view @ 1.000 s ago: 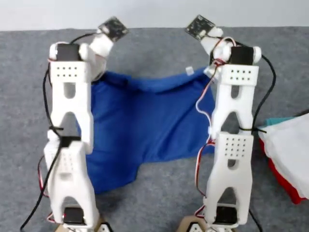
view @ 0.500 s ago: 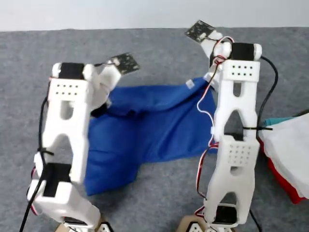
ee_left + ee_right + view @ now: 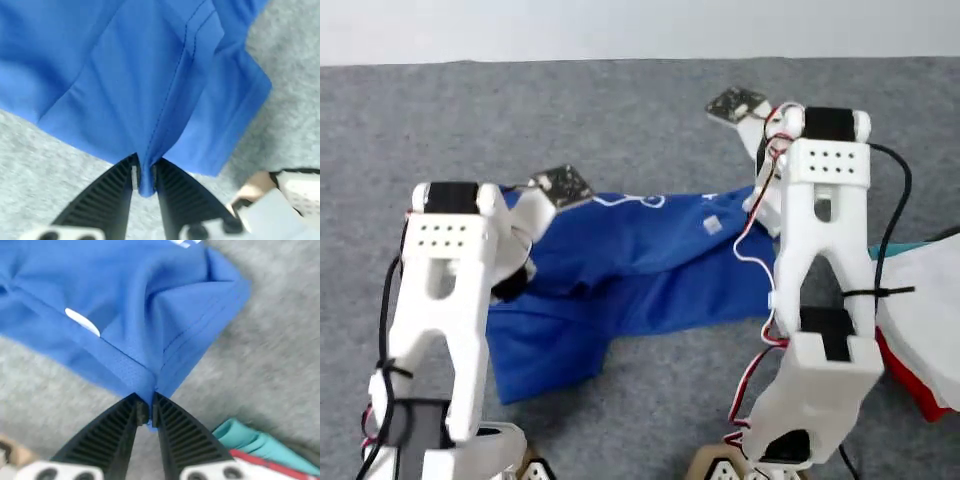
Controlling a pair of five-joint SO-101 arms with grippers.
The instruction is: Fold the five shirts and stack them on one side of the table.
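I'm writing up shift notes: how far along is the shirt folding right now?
Done: a pile with white, red and teal layers lies at the right edge of the table; how many shirts it holds is unclear. In hand: the left gripper and right gripper each pinch an edge of the blue shirt, which is partly folded over itself. Left: finishing this fold and stacking it on the pile.

- My left arm [image 3: 445,290], right arm [image 3: 820,250]: white plastic shells, dot-hole grids, black servos.
- Black, red, white cables run behind jaws.
- Left gripper [image 3: 144,172], right gripper [image 3: 145,407]: black, ribbed jaw faces.
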